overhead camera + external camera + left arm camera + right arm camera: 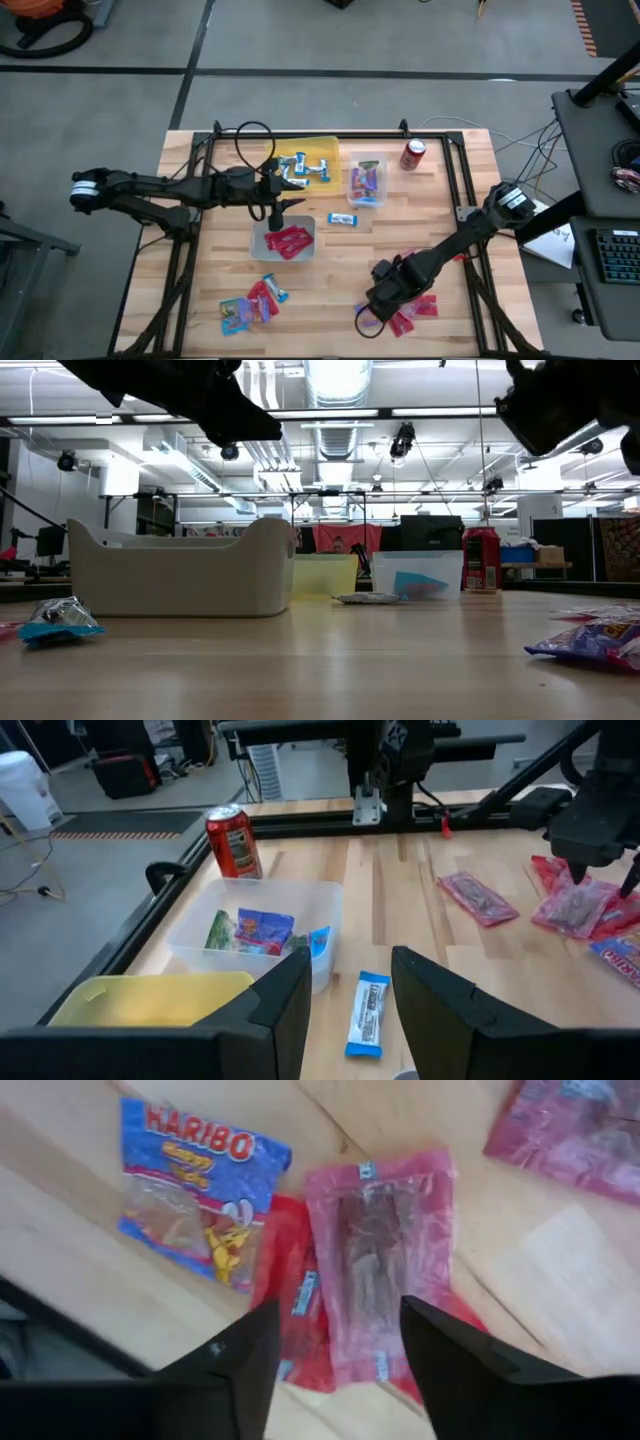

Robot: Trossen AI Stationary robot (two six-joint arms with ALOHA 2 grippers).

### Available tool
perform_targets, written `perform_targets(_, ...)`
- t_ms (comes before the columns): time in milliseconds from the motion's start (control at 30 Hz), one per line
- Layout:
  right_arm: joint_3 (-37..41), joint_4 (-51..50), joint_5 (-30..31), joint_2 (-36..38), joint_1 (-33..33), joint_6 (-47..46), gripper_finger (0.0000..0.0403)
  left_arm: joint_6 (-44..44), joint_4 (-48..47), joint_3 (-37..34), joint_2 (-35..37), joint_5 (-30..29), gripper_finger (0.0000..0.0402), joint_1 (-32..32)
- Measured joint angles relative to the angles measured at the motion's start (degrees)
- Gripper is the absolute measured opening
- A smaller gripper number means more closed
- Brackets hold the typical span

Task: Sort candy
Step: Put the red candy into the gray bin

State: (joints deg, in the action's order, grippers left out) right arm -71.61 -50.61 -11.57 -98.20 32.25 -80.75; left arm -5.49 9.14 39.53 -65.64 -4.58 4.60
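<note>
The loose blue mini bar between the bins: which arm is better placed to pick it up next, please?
Probably the left. Its open gripper hangs near the blue mini bar, nothing held. The right gripper is busy over a pink packet at the table's near right corner.

The wooden table (440, 225) bears 3 bins (285, 243), a soda can (413, 153) and scattered candy (250, 303).

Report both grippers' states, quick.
Left gripper: open, empty, above the white bin of red packets.
Right gripper: open, holding nothing, over a pink packet.
</note>
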Motion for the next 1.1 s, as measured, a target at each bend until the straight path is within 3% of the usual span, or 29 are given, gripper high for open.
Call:
perform_targets(233, 0.00, 0.09, -0.95, -4.95, 0.13, 3.73, 0.0255, 0.16, 0.06, 0.00, -1.22, 0.00, 0.0125, 0.00)
perform_targets(433, -0.01, 0.11, -2.17, -8.82, 0.11, 6.90, 0.0253, 0.22, 0.07, 0.00, -1.38, 0.02, 0.0125, 0.00)
perform_targets(900, 0.06, -0.33, -0.75, -9.03, 0.11, 7.82, 0.0070, 0.63, 0.33, 0.00, -1.38, 0.07, 0.0125, 0.00)
perform_targets(1100, 0.16, -0.27, -0.07, -8.10, 0.09, 7.91, 0.0018, 1.79, -0.16, 0.00, -1.38, 1.33, 0.0125, -0.02)
